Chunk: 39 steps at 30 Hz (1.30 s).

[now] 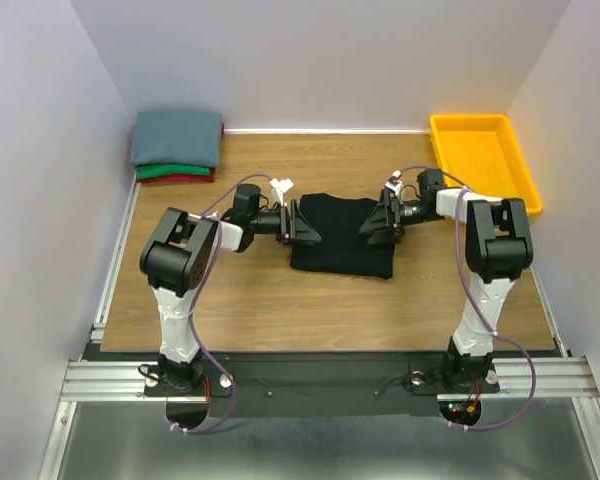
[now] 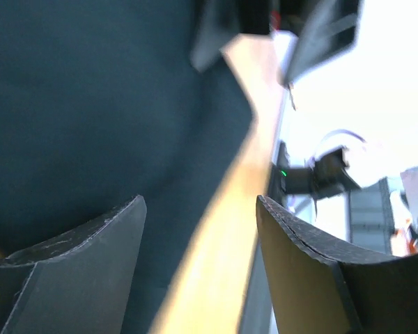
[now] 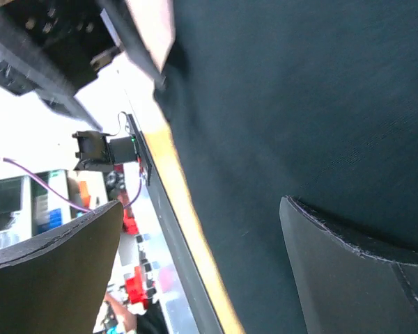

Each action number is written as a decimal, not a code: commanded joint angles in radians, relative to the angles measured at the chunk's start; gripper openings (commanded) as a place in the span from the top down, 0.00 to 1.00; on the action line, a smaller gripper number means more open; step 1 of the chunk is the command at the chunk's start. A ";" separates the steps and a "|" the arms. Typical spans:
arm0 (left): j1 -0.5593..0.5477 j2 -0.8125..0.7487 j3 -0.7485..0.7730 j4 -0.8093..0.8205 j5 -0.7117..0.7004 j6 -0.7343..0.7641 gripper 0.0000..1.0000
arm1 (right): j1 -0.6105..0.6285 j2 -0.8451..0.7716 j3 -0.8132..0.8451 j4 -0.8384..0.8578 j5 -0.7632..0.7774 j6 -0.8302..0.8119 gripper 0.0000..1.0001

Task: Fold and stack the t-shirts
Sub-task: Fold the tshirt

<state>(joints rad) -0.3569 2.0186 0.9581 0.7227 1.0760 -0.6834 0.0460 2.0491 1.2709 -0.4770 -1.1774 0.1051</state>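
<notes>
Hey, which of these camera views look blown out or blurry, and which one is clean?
Top external: evenly lit, sharp, the black t-shirt clearly outlined. Left wrist: right side blown out white, table edge smeared with blur. Right wrist: upper left overexposed, tool's fingers soft, shirt weave fairly crisp.

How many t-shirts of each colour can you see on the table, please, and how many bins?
Black t-shirt: 1
Grey-blue t-shirt: 1
Green t-shirt: 1
Red t-shirt: 1
Yellow bin: 1
Total: 5
</notes>
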 commanded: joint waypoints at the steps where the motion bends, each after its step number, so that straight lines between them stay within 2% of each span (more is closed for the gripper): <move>1: -0.083 -0.176 -0.030 -0.022 0.065 0.068 0.24 | 0.012 -0.173 -0.024 -0.118 0.006 -0.085 0.00; 5: -0.128 -0.166 -0.055 -0.023 0.059 0.071 0.24 | 0.043 -0.199 -0.131 -0.123 -0.004 -0.094 0.00; 10: -0.145 -0.057 -0.059 -0.003 0.047 0.058 0.25 | 0.049 -0.092 -0.206 -0.124 0.042 -0.189 0.00; 12: -0.117 0.018 -0.074 -0.015 0.039 0.064 0.25 | 0.048 -0.003 -0.231 -0.129 0.090 -0.228 0.01; 16: -0.028 0.052 -0.091 -0.110 -0.019 0.119 0.25 | 0.019 0.074 -0.220 -0.137 0.154 -0.240 0.02; 17: -0.014 0.054 -0.093 -0.129 -0.042 0.140 0.25 | 0.015 0.071 -0.208 -0.135 0.253 -0.236 0.02; 19: 0.009 0.042 -0.093 -0.153 -0.048 0.157 0.24 | 0.003 0.060 -0.142 -0.135 0.326 -0.223 0.02; 20: 0.024 0.023 -0.094 -0.161 -0.051 0.163 0.24 | -0.009 0.060 -0.116 -0.138 0.400 -0.214 0.02; 24: 0.048 -0.064 -0.088 -0.209 -0.037 0.234 0.23 | -0.020 0.075 0.074 -0.196 0.542 -0.255 0.02; 26: 0.067 -0.119 -0.081 -0.282 -0.039 0.278 0.23 | -0.020 0.094 0.139 -0.266 0.529 -0.274 0.02; 27: 0.073 -0.138 -0.049 -0.340 -0.060 0.377 0.23 | -0.017 0.091 0.180 -0.290 0.507 -0.284 0.02; 28: 0.081 -0.159 -0.029 -0.408 -0.088 0.416 0.23 | -0.017 0.083 0.191 -0.305 0.481 -0.286 0.03; 29: 0.102 -0.205 -0.018 -0.463 -0.100 0.441 0.22 | -0.009 0.042 0.199 -0.320 0.442 -0.291 0.03; 31: 0.122 -0.273 -0.006 -0.486 -0.128 0.469 0.18 | 0.014 -0.022 0.202 -0.324 0.459 -0.300 0.05; 32: 0.145 -0.353 -0.001 -0.506 -0.180 0.507 0.07 | 0.049 -0.099 0.209 -0.307 0.510 -0.306 0.06; 33: 0.157 -0.395 -0.002 -0.509 -0.204 0.519 0.02 | 0.070 -0.130 0.212 -0.295 0.547 -0.308 0.06; 36: 0.228 -0.525 0.001 -0.517 -0.272 0.536 0.02 | 0.220 -0.242 0.206 -0.223 0.707 -0.326 0.09; 37: 0.248 -0.546 0.001 -0.519 -0.278 0.524 0.02 | 0.221 -0.257 0.203 -0.207 0.755 -0.335 0.10; 39: 0.320 -0.577 0.020 -0.540 -0.268 0.504 0.02 | 0.384 -0.282 0.185 -0.152 0.905 -0.376 0.15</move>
<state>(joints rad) -0.1284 1.5341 0.9184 0.2165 0.8562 -0.2180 0.2226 1.8648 1.4540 -0.7525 -0.5503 -0.1818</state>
